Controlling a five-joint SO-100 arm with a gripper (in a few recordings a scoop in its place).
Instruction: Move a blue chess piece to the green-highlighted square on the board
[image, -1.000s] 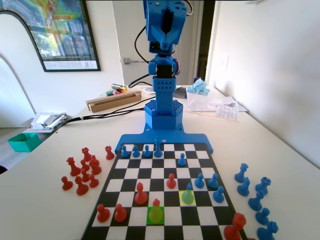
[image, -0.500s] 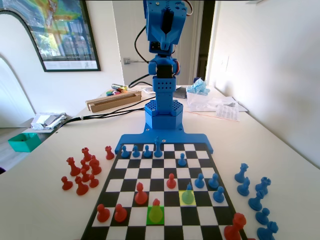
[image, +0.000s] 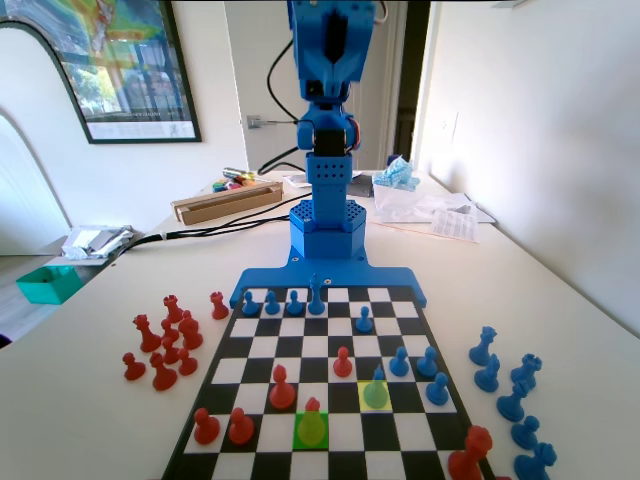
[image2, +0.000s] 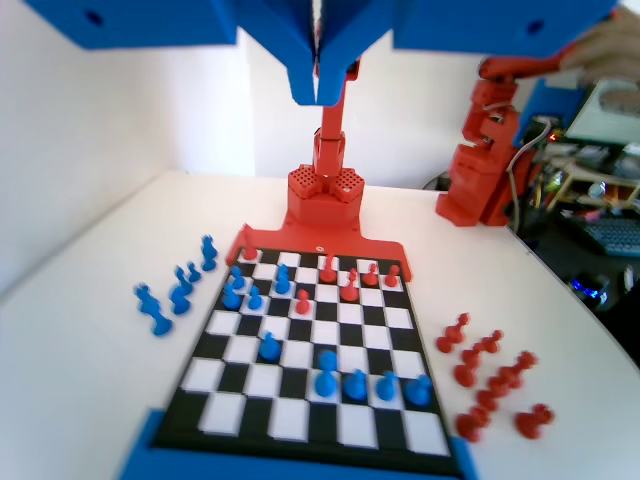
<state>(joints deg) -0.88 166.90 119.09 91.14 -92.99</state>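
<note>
The blue chess piece, with a thin pointed tip, stands on the yellow-highlighted square of the board in the fixed view. Left of it and one row nearer lies the green-highlighted square, where a red pawn stands. My gripper hangs high above the arm's base at the board's far end, well away from every piece. Its jaws meet at the top of the wrist view, shut with nothing between them. Far below in that view the board is spread out.
Captured red pieces cluster on the table left of the board in the fixed view, and captured blue pieces stand to the right. Other red pawns and blue pawns stand near both highlighted squares. Boxes and cables lie behind the arm.
The arm's upper part with the gripper has tilted slightly at the top of the fixed view. No piece on the board has moved.
</note>
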